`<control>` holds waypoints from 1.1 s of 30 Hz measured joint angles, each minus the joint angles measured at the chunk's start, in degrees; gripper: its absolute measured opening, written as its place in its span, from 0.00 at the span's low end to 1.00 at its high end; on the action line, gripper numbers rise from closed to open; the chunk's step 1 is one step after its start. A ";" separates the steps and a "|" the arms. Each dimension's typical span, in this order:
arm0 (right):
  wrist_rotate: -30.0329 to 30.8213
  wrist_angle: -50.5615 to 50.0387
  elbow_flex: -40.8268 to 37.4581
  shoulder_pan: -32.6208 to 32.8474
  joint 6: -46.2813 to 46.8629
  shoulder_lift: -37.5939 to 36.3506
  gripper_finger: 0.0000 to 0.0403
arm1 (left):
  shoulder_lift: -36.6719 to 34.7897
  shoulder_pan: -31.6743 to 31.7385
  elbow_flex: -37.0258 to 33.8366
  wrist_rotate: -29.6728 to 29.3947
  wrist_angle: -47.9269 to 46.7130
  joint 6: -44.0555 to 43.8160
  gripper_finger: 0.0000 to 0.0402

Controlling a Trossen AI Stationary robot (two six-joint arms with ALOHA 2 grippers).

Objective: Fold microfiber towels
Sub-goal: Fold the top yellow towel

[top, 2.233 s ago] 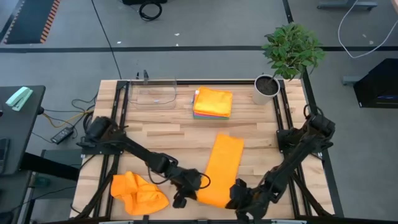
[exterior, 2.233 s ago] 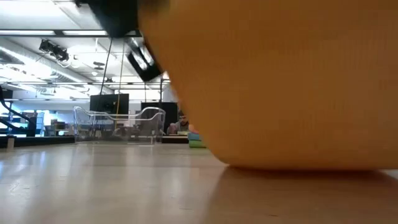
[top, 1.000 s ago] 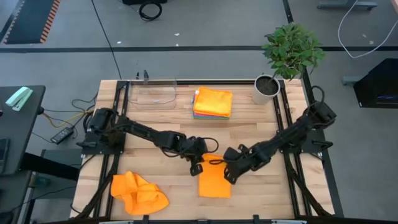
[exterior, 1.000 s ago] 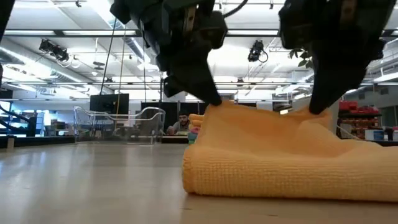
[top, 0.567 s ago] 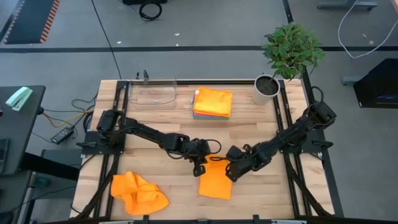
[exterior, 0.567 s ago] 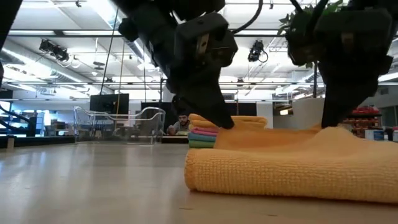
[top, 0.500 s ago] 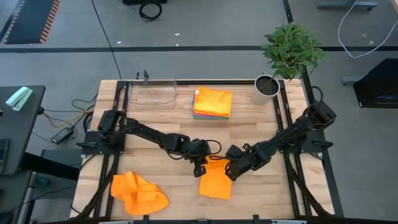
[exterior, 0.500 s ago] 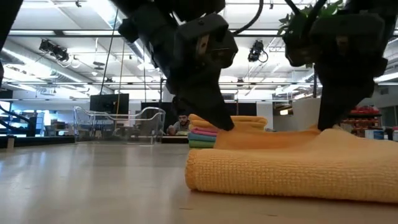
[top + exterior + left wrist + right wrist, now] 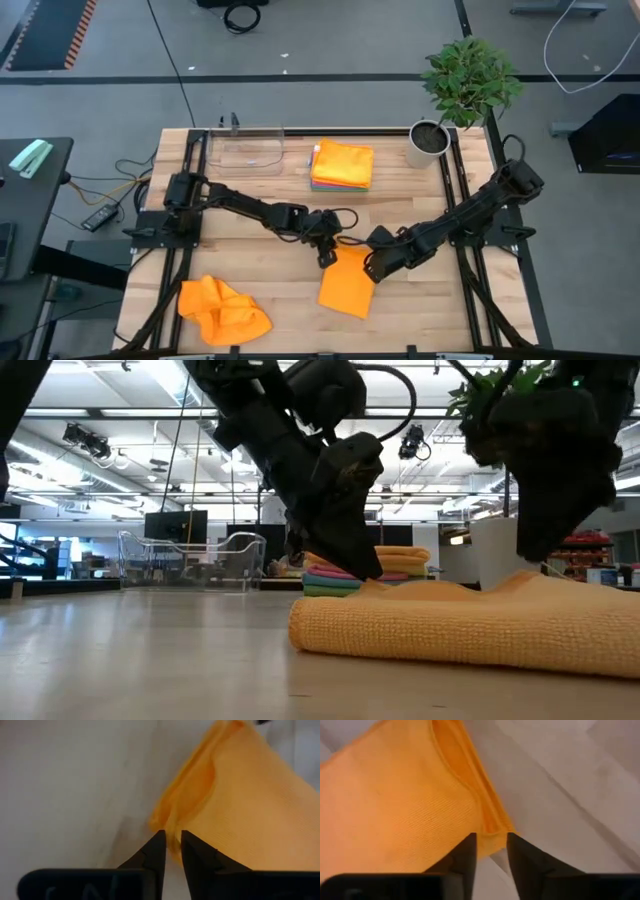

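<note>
A folded orange microfiber towel [image 9: 345, 285] lies flat on the table's near middle, doubled over, with its fold toward the near edge [image 9: 330, 630]. My left gripper [image 9: 326, 258] stands at its far left corner and my right gripper [image 9: 372, 270] at its far right corner, both pointing steeply down. Each gripper is open by a narrow gap, with that corner of the towel between the fingers. A crumpled orange towel [image 9: 222, 310] rests at the near left. A stack of folded towels [image 9: 342, 165] sits at the far middle. My left gripper has the folded towel's far left corner [image 9: 169, 822] between its slightly parted fingers, coming from above at a slant; whether the fingers touch the cloth, I cannot tell. My right gripper stands the same way over the far right corner [image 9: 492, 826], which lies on the table; touch cannot be told.
A clear plastic tray [image 9: 247, 150] stands at the far left. A potted plant [image 9: 430, 140] stands at the far right corner. Bare wood shows between the folded towel and the stack, and to the right of the towel.
Both grippers have sunk and moved a long way toward the far edge with the towel's upper corners. The raised corners have settled onto the lower layer, so the doubled towel now lies flat and slightly skewed.
</note>
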 joint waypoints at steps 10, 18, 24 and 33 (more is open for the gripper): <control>7.22 -2.77 -0.16 4.73 8.03 -8.83 0.36 | -5.35 3.35 0.09 0.43 -0.65 -2.76 0.29; 7.90 2.21 -0.28 4.17 -1.13 -6.47 0.31 | -7.73 -2.16 0.04 5.92 -6.10 -9.39 0.33; 2.39 13.09 -5.26 1.24 -11.02 -5.26 0.16 | -4.59 -11.06 0.09 2.31 -3.96 -13.90 0.30; -2.65 28.69 -19.91 0.66 -6.81 -5.78 0.01 | 2.73 -15.26 0.01 0.79 2.37 -17.66 0.10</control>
